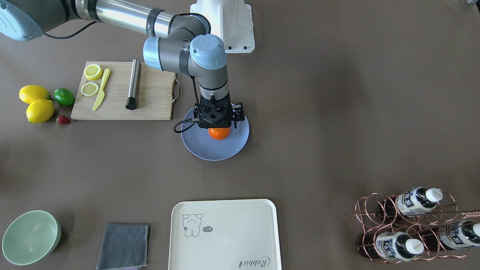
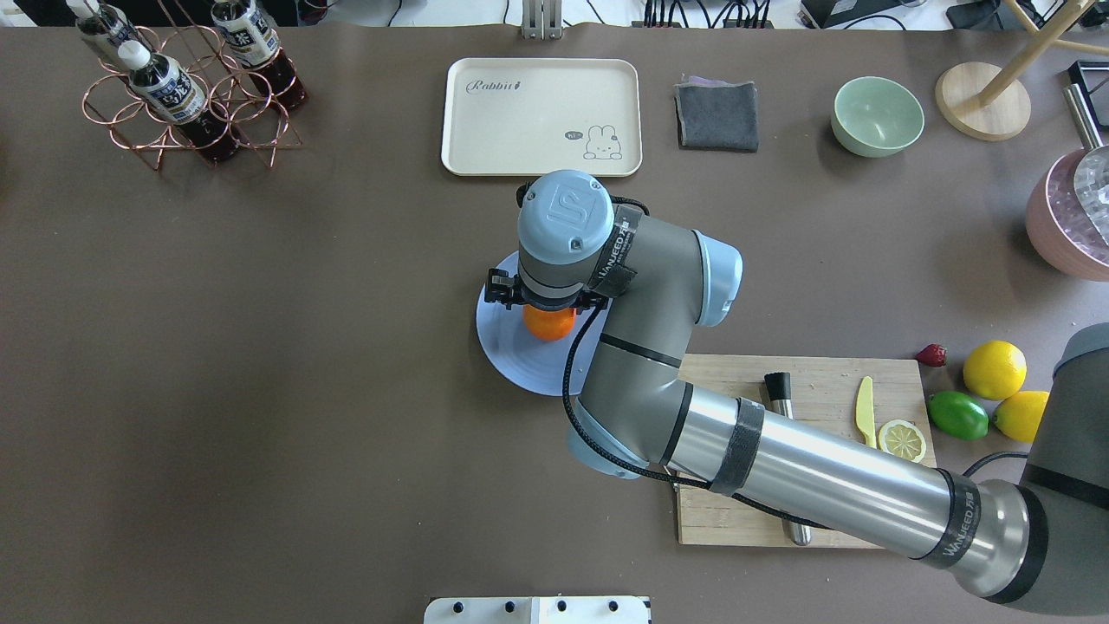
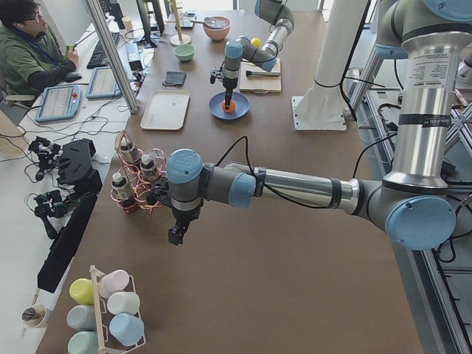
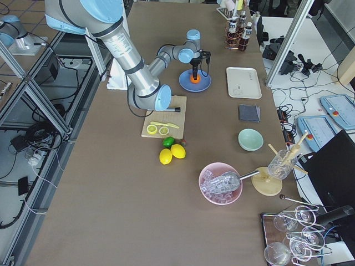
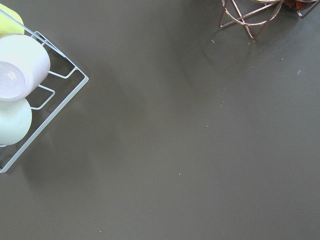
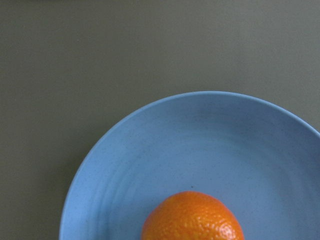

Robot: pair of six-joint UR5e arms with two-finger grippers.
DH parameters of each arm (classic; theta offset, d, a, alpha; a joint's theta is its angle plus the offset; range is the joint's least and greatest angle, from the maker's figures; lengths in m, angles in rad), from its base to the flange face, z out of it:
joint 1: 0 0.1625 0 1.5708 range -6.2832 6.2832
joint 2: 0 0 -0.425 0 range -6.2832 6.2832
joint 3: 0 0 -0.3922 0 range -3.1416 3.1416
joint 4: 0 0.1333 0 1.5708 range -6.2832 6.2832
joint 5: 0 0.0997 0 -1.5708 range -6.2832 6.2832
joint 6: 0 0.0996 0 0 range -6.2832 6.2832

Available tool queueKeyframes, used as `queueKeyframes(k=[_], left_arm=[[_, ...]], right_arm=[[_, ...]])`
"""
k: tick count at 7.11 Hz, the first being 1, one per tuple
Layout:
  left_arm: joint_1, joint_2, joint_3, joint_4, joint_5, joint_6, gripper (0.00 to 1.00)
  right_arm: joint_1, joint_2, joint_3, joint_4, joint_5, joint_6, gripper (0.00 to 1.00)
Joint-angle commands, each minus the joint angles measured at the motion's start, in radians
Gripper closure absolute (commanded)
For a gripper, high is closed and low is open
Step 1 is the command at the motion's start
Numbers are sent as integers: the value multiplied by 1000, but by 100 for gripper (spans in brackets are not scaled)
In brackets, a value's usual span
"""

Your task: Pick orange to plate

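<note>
Across the brown table (image 1: 337, 112), the right arm (image 2: 806, 472) holds its wrist upright over the pale blue plate (image 1: 204, 148). The right gripper (image 1: 218, 123) points straight down above the orange (image 1: 219, 134), which lies near the plate's middle and seems to rest on it. Its fingers are hidden under the wrist, so I cannot tell whether they pinch the fruit. The left gripper (image 3: 175, 236), well apart, is empty, but too small to judge whether it is open.
</note>
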Motion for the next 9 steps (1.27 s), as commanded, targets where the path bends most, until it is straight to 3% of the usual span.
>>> queueKeyframes(k=[1,2,3,4,6,9], left_arm=[[-17,17,2,4,3,103,2],[-52,36,2,6,18,151,2],[-59,86,3,-8,77,155,2],[-74,92,-4,1,78,147,2],[-99,48,-44,138,75,95,2],[-83,47,-90,156,-52,-63,2]], right_arm=[[44,-21,201,-312,59,-24,0],[81,-91,337,-430,66,-86,0],[142,-218,454,-450,76,-220,0],[238,-309,496,-444,172,-334,0],[471,-432,497,-442,315,-624,0],[827,-648,419,-447,395,-1184,0]])
